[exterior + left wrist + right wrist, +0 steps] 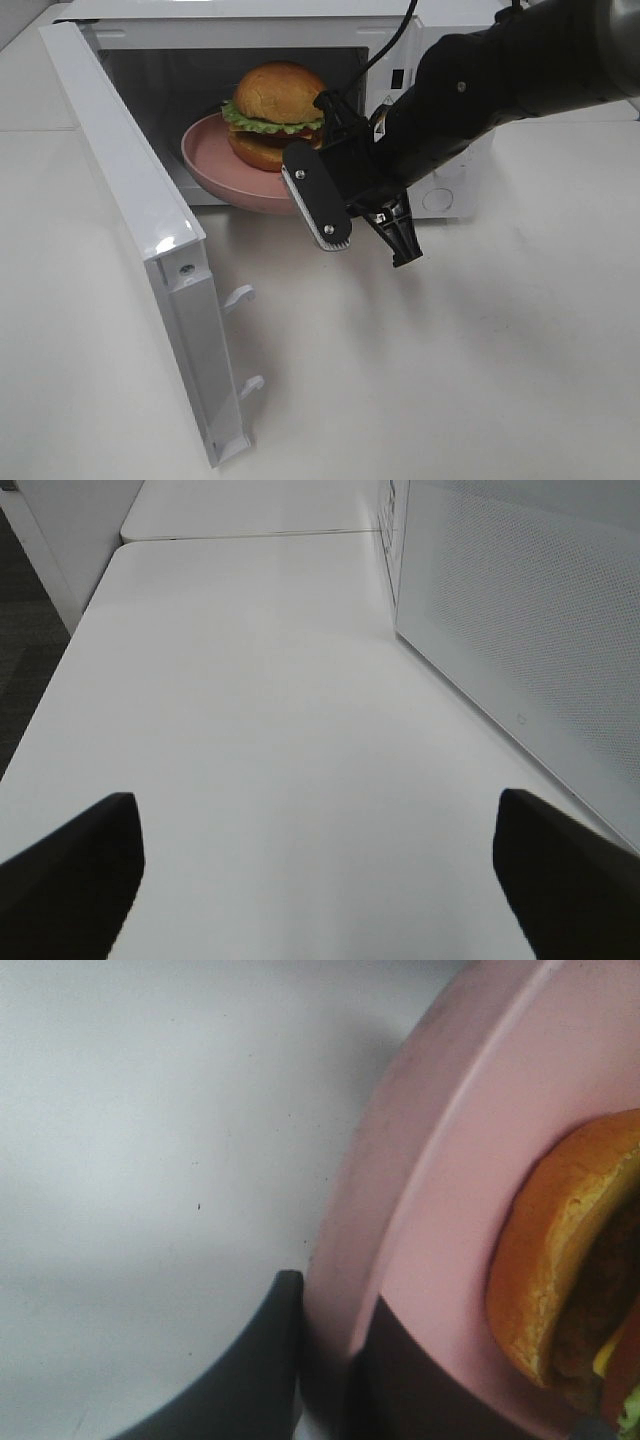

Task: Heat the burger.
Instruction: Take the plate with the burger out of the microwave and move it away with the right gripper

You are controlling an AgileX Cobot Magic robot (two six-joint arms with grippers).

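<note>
Burger (278,112) with a glossy golden-brown bun, a ruffled green lettuce layer and a brown bottom bun sits on a round pink plate (215,163), and the plate lies half inside the open white microwave oven (440,185), with its front edge sticking out over the opening.

Nearest to the camera in the high view, the white microwave door (150,250) stands swung wide open on the left, over the plain white table (450,360). Behind it, the right gripper (330,205), black with flat pads, is closed almost fully on the front rim of the pink plate. In the right wrist view the two dark fingers (250,1370) stand on both sides of the thin pink rim (440,1160), one under it and one over it, so the plate is pinched between them. The burger (570,1260) is just beyond this gripper, toward the middle of the plate, near the fingers but not touching them.

The left gripper (320,880) is seen only in its own wrist view. Its two black fingertips (70,870) stand far apart and hold nothing, over the bare white table (280,730), beside the outer face of the microwave door (530,620) with its dotted panel.
</note>
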